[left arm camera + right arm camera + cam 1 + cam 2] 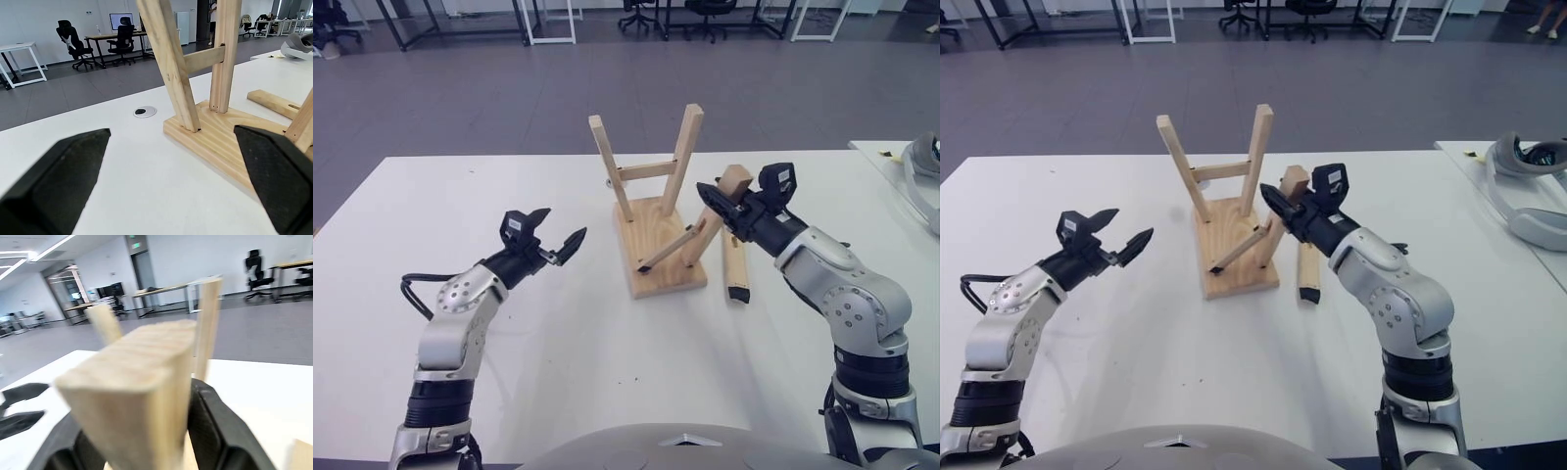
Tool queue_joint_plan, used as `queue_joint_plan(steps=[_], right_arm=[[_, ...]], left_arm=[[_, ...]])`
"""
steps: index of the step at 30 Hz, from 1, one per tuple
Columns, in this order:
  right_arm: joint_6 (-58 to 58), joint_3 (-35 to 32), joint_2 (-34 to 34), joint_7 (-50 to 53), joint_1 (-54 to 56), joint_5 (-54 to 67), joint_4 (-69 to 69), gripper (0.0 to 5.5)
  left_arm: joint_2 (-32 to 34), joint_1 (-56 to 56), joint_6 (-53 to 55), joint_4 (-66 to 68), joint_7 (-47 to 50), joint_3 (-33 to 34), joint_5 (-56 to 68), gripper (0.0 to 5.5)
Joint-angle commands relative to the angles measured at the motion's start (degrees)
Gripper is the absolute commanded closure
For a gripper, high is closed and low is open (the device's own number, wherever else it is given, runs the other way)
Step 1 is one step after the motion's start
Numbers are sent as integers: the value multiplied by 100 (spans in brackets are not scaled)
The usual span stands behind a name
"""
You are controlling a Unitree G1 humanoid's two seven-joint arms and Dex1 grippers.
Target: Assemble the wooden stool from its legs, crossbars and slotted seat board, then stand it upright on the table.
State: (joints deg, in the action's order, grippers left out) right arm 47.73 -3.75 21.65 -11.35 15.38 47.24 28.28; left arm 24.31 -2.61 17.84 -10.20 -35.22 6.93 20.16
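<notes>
The slotted seat board point(668, 264) lies flat on the white table, underside up. Two legs point(610, 166) point(684, 157) stand in it, joined by a crossbar point(646, 170). My right gripper point(717, 201) is shut on a third leg point(729, 186), which leans over the board's right edge with a thin crossbar point(668, 249) sloping down from it. In the right wrist view that leg's end point(137, 391) sits between the black fingers point(215, 426). A fourth leg point(735, 269) lies loose beside the board. My left gripper point(558, 237) hangs open left of the board, holding nothing.
A grey-white headset point(1528, 186) lies at the table's far right edge. A black cable point(411, 289) loops near my left arm. A round cable grommet point(145, 111) is set in the table behind the board. Bare tabletop point(578, 343) stretches in front.
</notes>
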Motion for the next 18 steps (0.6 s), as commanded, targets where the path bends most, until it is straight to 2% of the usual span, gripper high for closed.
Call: queue_joint_plan(steps=[1,9,17,18], right_arm=[[203,90,-16,-192,19,229,267,324],[-436,-454,144,-377,929,-54,3,324],[-545,-486,83,-403,1747,-105,-321,324],[-602,-481,86,-428,1805,-168,-432,320]], left_arm=[[100,-19,-23,109,-361,-42,196,84],[610,-335,448,691,-1978,-79,1033,84],[752,-1404,677,2067,-3082,-857,760,84],[716,-1532,615,2261,-3150,-873,727,98]])
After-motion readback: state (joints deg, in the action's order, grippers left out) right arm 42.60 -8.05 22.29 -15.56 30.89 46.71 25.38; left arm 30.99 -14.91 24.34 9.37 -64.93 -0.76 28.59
